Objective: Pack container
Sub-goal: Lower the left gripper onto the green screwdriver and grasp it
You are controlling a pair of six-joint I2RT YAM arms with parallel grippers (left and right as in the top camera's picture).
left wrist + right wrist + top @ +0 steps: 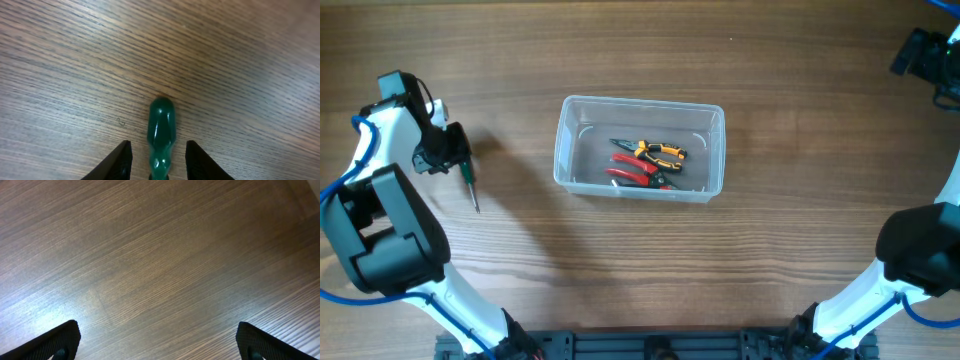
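Observation:
The clear plastic container (563, 150) stands at the table's middle. Inside it lie yellow-and-black pliers (660, 152) and red-handled pliers (635, 175). A green-handled screwdriver (467, 177) lies on the table to the container's left, its metal shaft pointing toward the front edge. My left gripper (448, 150) is open and low over it; in the left wrist view the green handle (161, 120) lies between the two fingers (158, 143) with a gap on each side. My right gripper (928, 55) is wide open and empty at the far right back, over bare wood (157, 326).
The wooden table surface surrounds the container on all sides. The arm bases stand at the front left (390, 230) and front right (920, 250).

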